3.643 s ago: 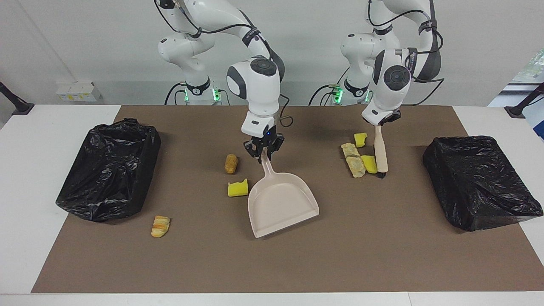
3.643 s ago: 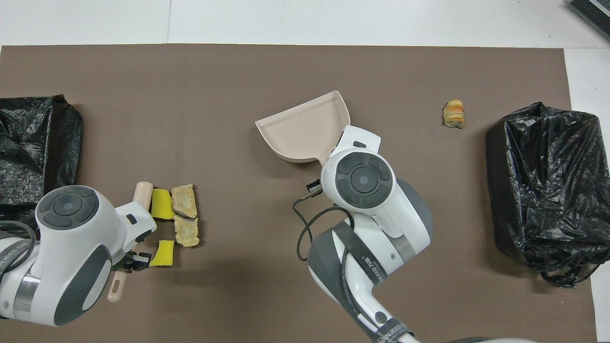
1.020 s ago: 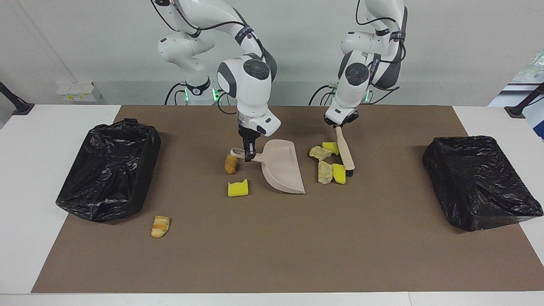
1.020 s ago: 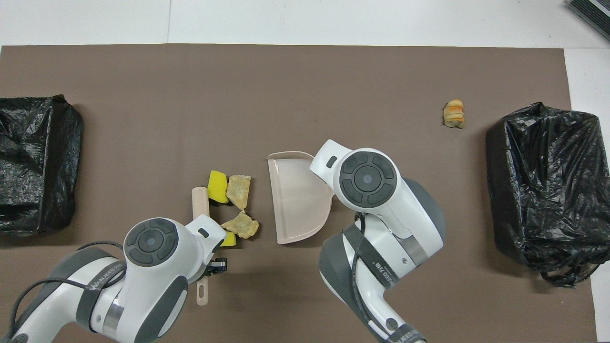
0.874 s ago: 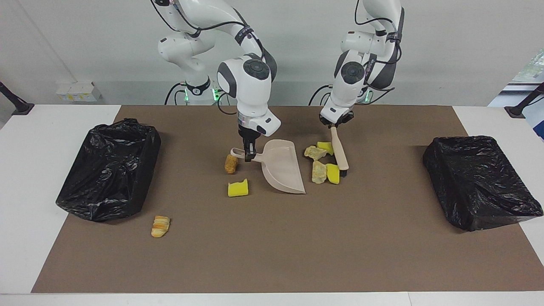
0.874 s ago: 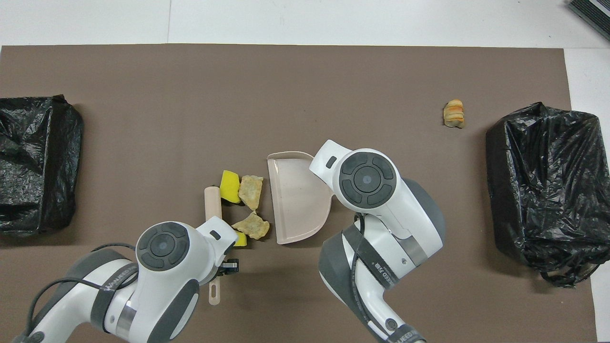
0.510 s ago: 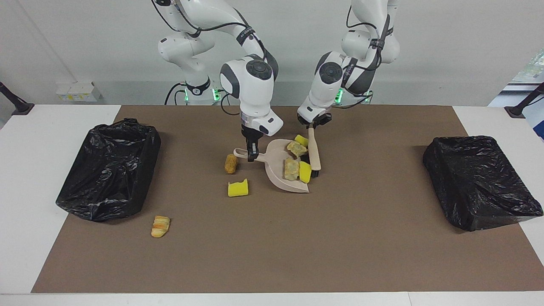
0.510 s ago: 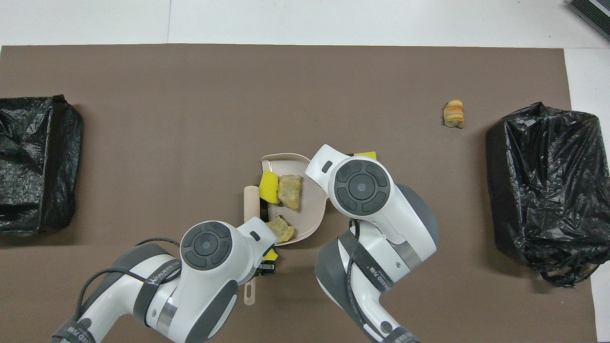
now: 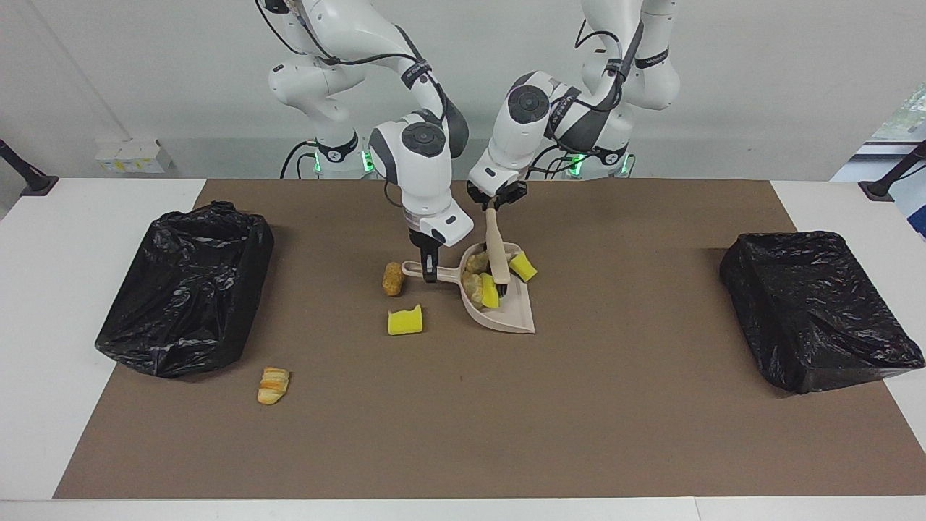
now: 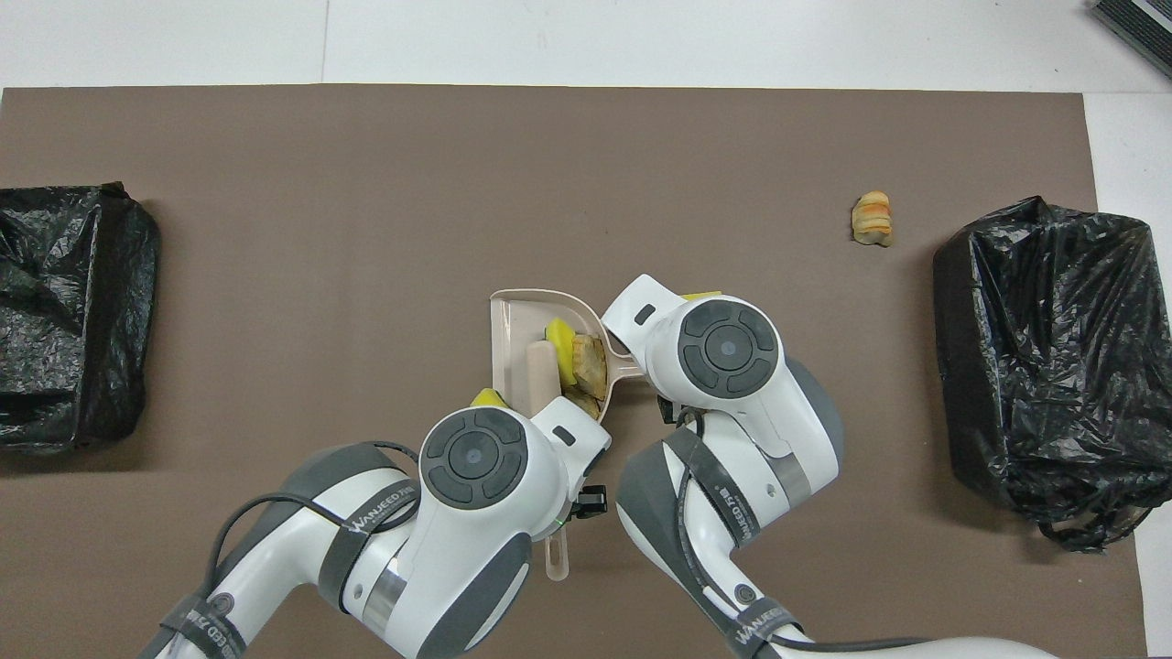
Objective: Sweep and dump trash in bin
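Gripping the brush, the left gripper sets its bristles in the dustpan, whose handle the right gripper clamps. Four trash scraps sit there; a yellow sponge, brown piece and bread piece lie toward the right arm's bin.

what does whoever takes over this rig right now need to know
Left tool shut on the brush, bristles in the dustpan.
Right tool shut on the dustpan's handle.
In the pan: pale lumps, one yellow chunk; a second chunk sits at its mouth.
Loose on the mat: brown piece, yellow sponge, bread piece.
Left: sweep those in, dump in a bin.
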You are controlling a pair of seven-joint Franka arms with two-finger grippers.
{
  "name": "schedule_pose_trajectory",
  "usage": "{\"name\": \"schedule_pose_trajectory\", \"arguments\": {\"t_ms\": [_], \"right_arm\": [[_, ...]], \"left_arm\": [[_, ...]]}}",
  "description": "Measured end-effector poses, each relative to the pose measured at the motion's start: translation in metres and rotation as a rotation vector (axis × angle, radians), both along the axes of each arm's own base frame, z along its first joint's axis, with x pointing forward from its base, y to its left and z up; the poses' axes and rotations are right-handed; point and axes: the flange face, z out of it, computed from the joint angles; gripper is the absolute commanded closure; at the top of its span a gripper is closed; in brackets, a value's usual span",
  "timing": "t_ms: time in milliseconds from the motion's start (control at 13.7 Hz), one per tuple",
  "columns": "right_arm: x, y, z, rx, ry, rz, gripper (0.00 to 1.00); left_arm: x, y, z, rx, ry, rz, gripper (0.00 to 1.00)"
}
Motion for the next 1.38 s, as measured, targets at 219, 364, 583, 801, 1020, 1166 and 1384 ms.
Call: {"name": "schedule_pose_trajectory", "arguments": {"t_ms": [219, 364, 583, 801, 1020, 1166, 1384], "right_arm": [[0.0, 0.001, 0.0, 0.014, 0.001, -0.011, 1.0], [0.0, 0.001, 0.0, 0.014, 0.001, -0.012, 1.0], [0.0, 0.001, 0.0, 0.015, 0.001, -0.012, 1.0], [0.0, 0.001, 0.0, 0.015, 0.001, -0.012, 1.0], [0.0, 0.001, 0.0, 0.015, 0.001, -0.012, 1.0], [0.0, 0.001, 0.0, 0.015, 0.001, -0.014, 1.0], [0.0, 0.001, 0.0, 0.015, 0.001, -0.015, 1.0]], "left_arm": [[0.019, 0.019, 0.027, -0.007, 0.001, 0.04, 1.0], [0.021, 0.041, 0.038, 0.038, 0.045, 0.049, 1.0], [0.018, 0.072, 0.036, 0.096, 0.09, 0.071, 1.0], [0.014, 0.099, 0.006, 0.159, 0.114, 0.09, 1.0], [0.016, 0.11, -0.026, 0.143, 0.057, 0.126, 1.0], [0.02, 0.108, -0.036, 0.119, 0.015, 0.136, 1.0], [0.022, 0.092, -0.051, 0.095, -0.025, 0.114, 1.0]]}}
